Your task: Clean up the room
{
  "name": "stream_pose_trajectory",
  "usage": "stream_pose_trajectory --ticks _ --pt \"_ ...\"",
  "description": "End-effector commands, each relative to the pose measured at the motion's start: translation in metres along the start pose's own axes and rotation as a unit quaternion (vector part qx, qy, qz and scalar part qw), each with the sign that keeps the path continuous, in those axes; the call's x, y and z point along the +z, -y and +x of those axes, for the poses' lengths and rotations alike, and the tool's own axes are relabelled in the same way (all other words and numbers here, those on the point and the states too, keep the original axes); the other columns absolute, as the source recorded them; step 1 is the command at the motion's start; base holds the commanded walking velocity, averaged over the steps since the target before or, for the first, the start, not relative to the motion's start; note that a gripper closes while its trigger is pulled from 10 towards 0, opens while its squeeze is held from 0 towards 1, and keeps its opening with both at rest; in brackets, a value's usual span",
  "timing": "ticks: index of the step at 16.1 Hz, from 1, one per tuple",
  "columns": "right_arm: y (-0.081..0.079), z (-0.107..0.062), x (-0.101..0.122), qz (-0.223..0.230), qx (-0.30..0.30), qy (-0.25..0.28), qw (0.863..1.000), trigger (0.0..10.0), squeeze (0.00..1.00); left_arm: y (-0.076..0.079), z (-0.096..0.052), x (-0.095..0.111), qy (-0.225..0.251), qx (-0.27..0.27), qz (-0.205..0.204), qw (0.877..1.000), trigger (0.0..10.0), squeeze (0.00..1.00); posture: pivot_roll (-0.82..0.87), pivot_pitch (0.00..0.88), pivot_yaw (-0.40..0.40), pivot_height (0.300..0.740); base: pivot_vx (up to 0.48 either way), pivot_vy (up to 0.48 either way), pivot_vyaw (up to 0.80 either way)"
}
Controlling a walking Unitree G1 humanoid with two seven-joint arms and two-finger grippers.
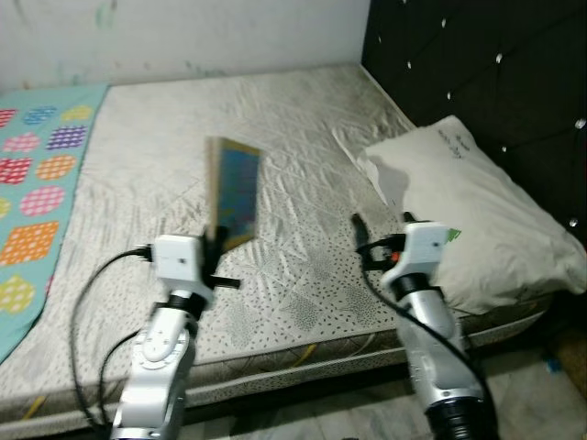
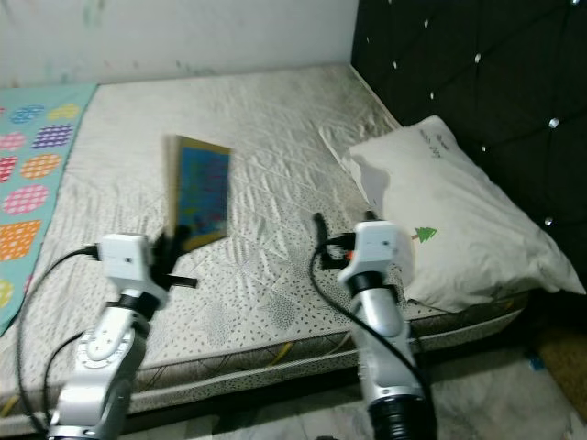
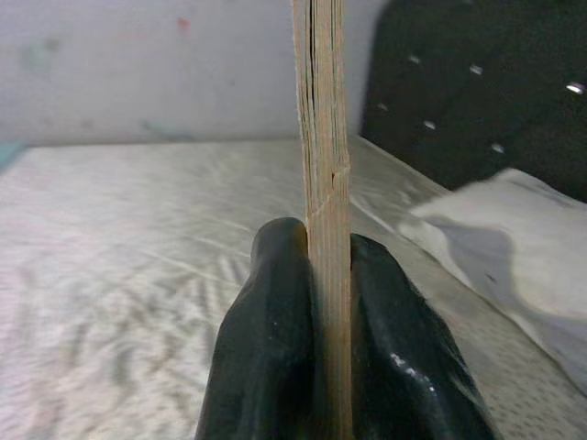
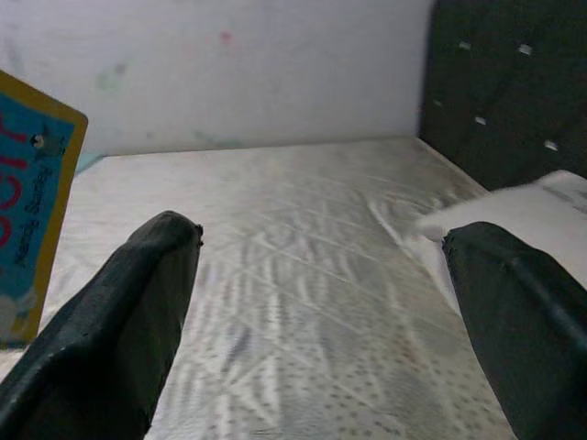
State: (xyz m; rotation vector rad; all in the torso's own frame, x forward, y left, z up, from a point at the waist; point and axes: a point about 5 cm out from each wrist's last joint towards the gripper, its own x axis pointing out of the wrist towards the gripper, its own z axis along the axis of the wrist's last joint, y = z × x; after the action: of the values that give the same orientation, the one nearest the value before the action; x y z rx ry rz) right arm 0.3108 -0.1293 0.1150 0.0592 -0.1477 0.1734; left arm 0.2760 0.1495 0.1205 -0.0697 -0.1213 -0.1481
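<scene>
A thin book point(image 1: 235, 192) with a blue cover and yellow border stands upright above the mattress point(image 1: 275, 128), and my left gripper point(image 1: 217, 246) is shut on its lower edge. In the left wrist view the two black fingers point(image 3: 266, 357) clamp the book's page edge point(image 3: 323, 137) between them. My right gripper point(image 1: 359, 231) hovers open over the mattress near the white pillow point(image 1: 468, 211), with nothing between its fingers point(image 4: 119, 321). The right wrist view catches the book's corner point(image 4: 32, 192) at the side.
A black tufted headboard point(image 1: 495, 64) rises behind the pillow on the right. A teal blanket with coloured dots point(image 1: 37, 192) covers the bed's left part. A pale wall point(image 1: 183, 32) runs along the far side. The floor point(image 1: 523, 385) lies below the bed's near edge.
</scene>
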Motion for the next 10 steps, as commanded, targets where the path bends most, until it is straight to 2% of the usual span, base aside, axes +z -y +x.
stream_pose_trajectory --ticks 1,3,10 --pt "-0.0009 0.0008 0.0039 -0.005 0.000 0.011 1.000 10.0 0.00 -0.0017 0.0017 0.0055 0.013 0.004 0.005 1.000 10.0 0.00 -0.05 0.087 0.022 0.740 0.000 0.000 0.55" --pt "-0.0007 0.0009 0.0042 -0.005 0.000 0.012 1.000 10.0 0.00 -0.0011 0.0022 0.0054 0.014 0.003 0.003 1.000 10.0 0.00 -0.06 0.088 0.023 0.740 0.000 -0.135 0.80" --pt "0.0006 0.0008 0.0041 -0.004 -0.002 0.011 1.000 10.0 0.00 0.0006 0.0030 0.0053 0.013 0.003 -0.001 1.000 10.0 0.00 -0.06 0.090 0.020 0.740 0.000 -0.330 0.00"
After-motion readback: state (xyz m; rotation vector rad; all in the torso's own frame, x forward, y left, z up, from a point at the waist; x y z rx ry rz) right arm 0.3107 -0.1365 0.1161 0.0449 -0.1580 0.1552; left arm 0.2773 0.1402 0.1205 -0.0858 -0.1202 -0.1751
